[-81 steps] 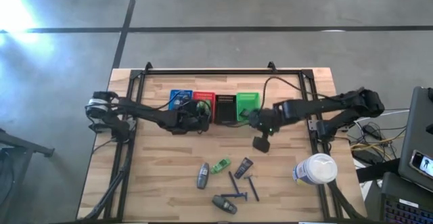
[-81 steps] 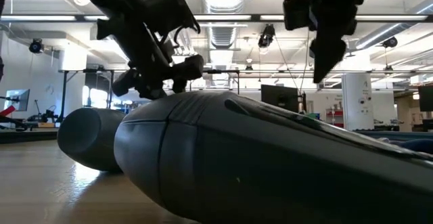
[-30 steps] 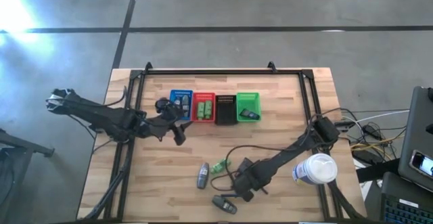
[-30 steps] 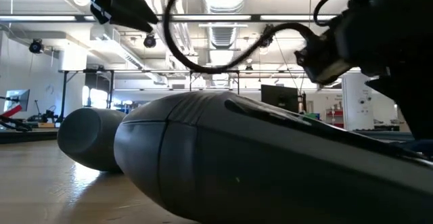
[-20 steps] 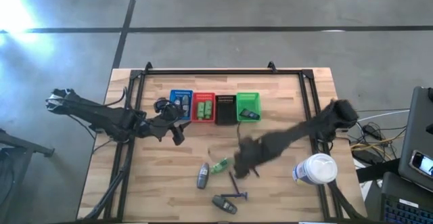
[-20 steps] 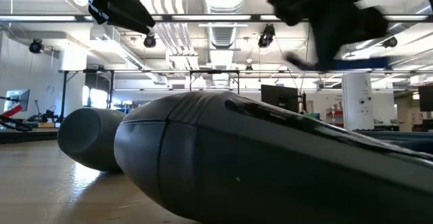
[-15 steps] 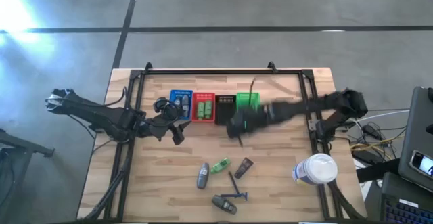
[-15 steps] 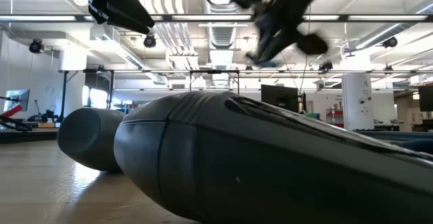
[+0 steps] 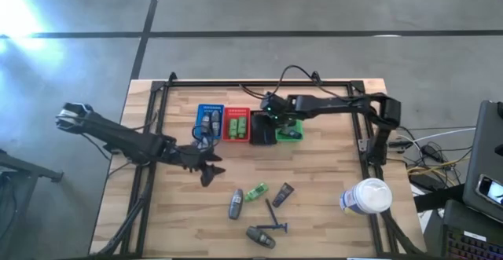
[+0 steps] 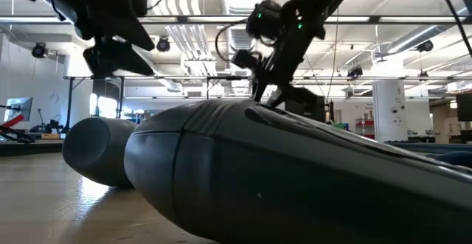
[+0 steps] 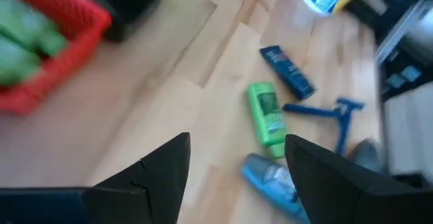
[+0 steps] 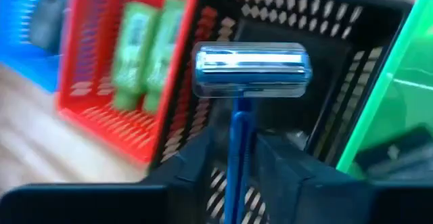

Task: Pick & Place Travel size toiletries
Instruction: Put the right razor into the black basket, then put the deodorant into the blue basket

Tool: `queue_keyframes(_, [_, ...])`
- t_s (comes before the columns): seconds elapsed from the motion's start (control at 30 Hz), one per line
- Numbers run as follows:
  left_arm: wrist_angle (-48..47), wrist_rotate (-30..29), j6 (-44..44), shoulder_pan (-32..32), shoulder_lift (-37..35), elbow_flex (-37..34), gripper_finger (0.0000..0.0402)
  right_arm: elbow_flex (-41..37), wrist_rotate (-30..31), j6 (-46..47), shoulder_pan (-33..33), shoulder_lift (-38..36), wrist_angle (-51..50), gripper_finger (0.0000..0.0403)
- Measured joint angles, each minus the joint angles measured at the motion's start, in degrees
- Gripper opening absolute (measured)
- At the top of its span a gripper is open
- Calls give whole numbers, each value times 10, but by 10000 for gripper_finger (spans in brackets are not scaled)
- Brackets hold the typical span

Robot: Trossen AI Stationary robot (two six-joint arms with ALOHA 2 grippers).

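A: Since half a second ago the right gripper (image 9: 271,112) has travelled from the bench middle to above the black basket (image 12: 325,61), clamped on a blue razor (image 12: 249,72), head up, handle between the fingers.

B: Left side?

A: The left gripper (image 9: 207,166) has shifted slightly toward the loose items; fingers (image 11: 162,170) spread wide, holding nothing, above bare bench (image 9: 330,181).

B: Remaining pieces?

A: Green tube (image 9: 255,192), black tube (image 9: 283,193), grey bottle (image 9: 235,205), another razor (image 9: 271,215) and a second bottle (image 9: 260,236) lie on the front bench. Red basket (image 12: 101,82) holds green tubes.
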Motion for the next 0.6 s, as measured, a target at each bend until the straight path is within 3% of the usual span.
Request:
queue_keyframes(0.17, [35,27,-112,-3,57,-7,246,20,2,-37,3,7,-35,174])
queue_keyframes(0.3, [38,58,-166,-14,113,23,246,21,49,-66,20,-13,-64,228])
queue_keyframes(0.43, [-1,62,-214,-30,172,83,246,21,60,-96,27,-32,-84,276])
queue_keyframes(0.6, [-119,50,-291,-54,255,203,246,20,75,-172,57,-83,-190,321])
